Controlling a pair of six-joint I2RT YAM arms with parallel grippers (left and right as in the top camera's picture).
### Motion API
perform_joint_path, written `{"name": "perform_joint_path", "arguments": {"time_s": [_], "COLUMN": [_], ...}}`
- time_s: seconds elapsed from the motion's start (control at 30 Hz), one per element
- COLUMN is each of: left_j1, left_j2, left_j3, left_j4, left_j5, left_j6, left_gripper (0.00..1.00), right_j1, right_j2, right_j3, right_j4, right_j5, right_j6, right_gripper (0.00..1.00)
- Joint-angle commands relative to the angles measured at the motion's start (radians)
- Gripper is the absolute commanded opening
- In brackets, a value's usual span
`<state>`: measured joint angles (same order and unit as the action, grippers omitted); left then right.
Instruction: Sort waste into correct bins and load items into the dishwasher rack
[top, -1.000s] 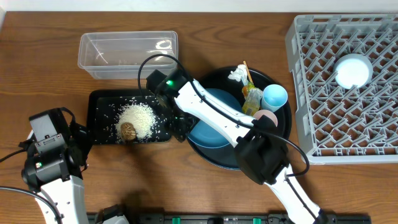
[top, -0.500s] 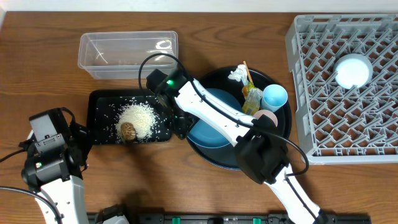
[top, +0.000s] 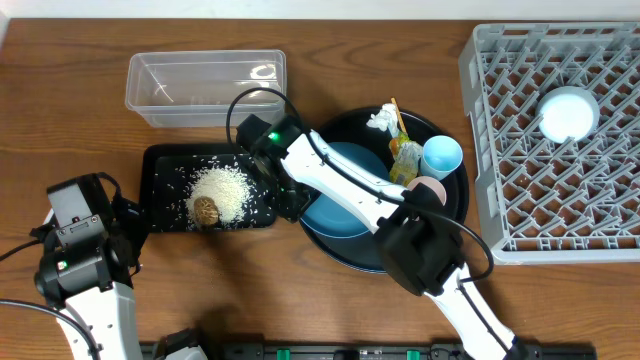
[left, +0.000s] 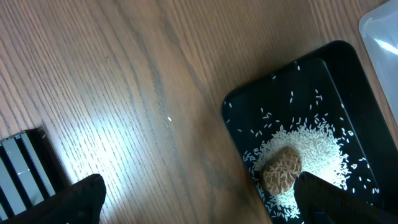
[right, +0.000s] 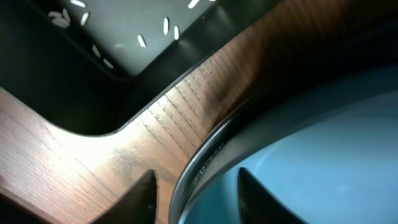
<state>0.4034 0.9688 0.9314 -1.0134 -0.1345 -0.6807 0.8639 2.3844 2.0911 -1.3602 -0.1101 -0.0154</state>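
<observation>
OPERATOR: While my right tool (right: 196, 180) straddles the rim of the blue plate (right: 323, 168), its fingers (right: 144, 191) stand narrowed but unclamped. Wood grain shows between the outer finger and the rim.

DESK: What sits around that tool?

OPERATOR: The plate lies in the round black tray (top: 450, 215), on the tool's inner side. On its outer side, across a thin strip of surface (left: 124, 93), is the shallow black tray (top: 158, 215), carrying a heap of white rice (top: 228, 186) and a brown lump (top: 206, 210). Beyond the plate from the tool, along the round tray's far edge, are a crumpled tissue (top: 380, 121), a chopstick (top: 397, 113), a printed wrapper (top: 405, 160), a light blue cup (top: 442, 156) and a pink cup (top: 428, 188).

DESK: And the left side?

OPERATOR: My left tool (left: 199, 186) hangs wide and empty over bare surface. The shallow tray's corner lies just ahead of it, with the lump close to one fingertip in the wrist view. The clear tub (top: 200, 95) sits beyond that tray.

DESK: The rack?

OPERATOR: The grey rack (top: 600, 200) stands well apart from both tools, past the round tray, with a white bowl (top: 568, 113) inside.
</observation>
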Motion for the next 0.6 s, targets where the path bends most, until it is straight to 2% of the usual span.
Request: {"name": "perform_joint_path", "arguments": {"time_s": [0.0, 0.3, 0.47, 0.57], "left_j1": [0.004, 0.004, 0.004, 0.004], "left_j2": [0.004, 0.004, 0.005, 0.005], "left_j3": [0.0, 0.0, 0.0, 0.0], "left_j4": [0.0, 0.001, 0.002, 0.001], "left_j5": [-0.008, -0.008, -0.008, -0.008], "left_j6": [-0.006, -0.006, -0.006, -0.006], "left_gripper": [0.98, 0.98, 0.98, 0.98], "right_j1": [0.016, 0.016, 0.016, 0.013], "right_j2": [0.023, 0.023, 0.022, 0.016], "right_j3": [-0.005, -0.005, -0.004, -0.004], "right_j4": [0.002, -0.018, -0.031, -0.035], "right_j5": [0.006, 0.008, 0.003, 0.003], "right_j6": [0.023, 0.045, 0.049, 0.068], "right_gripper": [0.27, 0.13, 0.01, 0.01]}}
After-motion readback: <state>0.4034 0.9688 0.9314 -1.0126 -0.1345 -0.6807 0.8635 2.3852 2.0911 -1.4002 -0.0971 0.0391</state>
